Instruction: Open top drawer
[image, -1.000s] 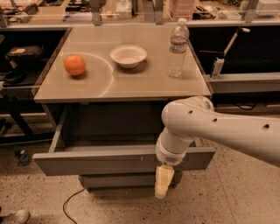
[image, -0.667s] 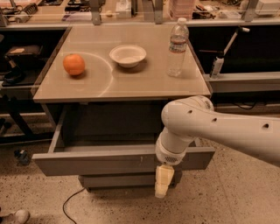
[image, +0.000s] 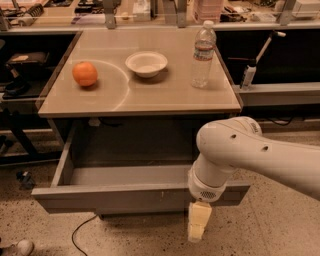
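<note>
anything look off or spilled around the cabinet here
Nothing stands out. The orange, bowl and water bottle sit apart on the tabletop, the bottle upright, nothing spilled. The top drawer is pulled well out, and the gripper hangs in front of its front panel, towards the right end.
</note>
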